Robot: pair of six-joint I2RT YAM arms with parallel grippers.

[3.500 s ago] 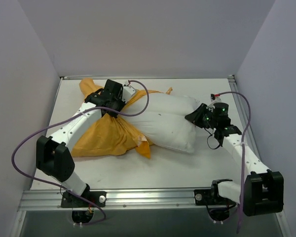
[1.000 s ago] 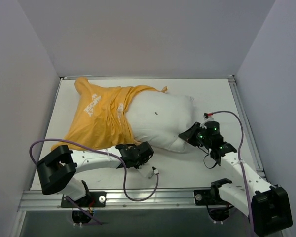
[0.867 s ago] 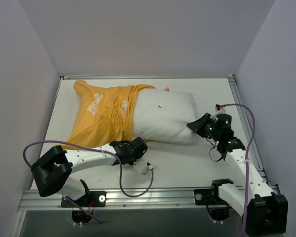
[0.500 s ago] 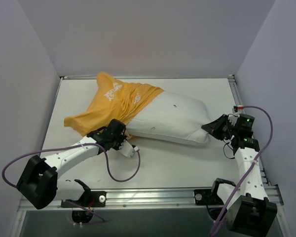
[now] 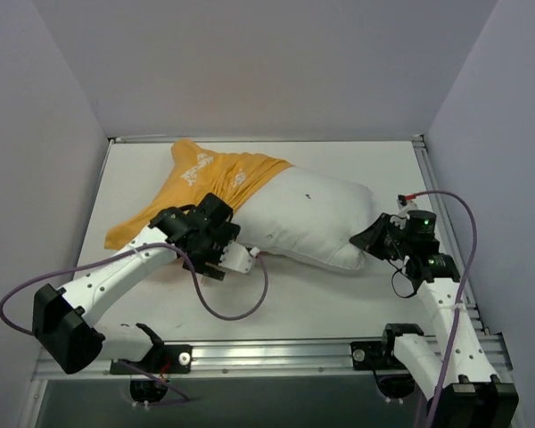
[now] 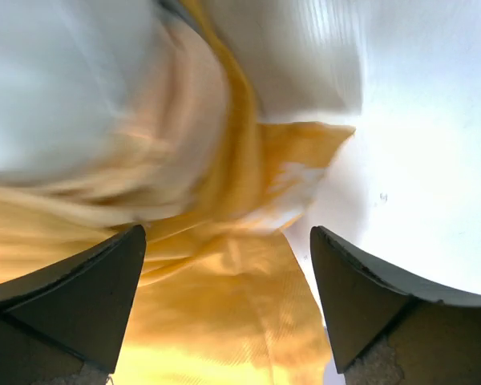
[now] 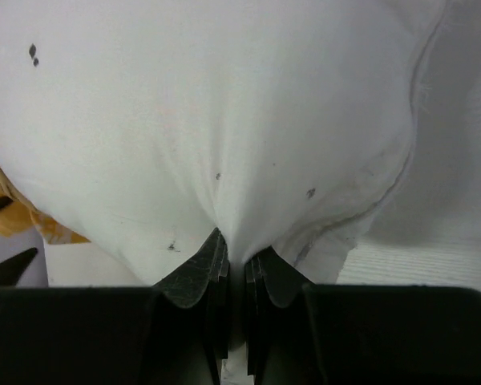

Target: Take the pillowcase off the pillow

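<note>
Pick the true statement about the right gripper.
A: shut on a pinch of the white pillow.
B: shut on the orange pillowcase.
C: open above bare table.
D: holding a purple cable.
A: in the right wrist view the right gripper is closed, with the fabric of the pillow puckered into its tips.

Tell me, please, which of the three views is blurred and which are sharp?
Left wrist view: the pillowcase is smeared by blur toward the upper left, and the bare table glares white. Right wrist view: sharp; small specks on the pillow read clearly. Top external view: sharp, evenly lit, with soft shadows only.
</note>
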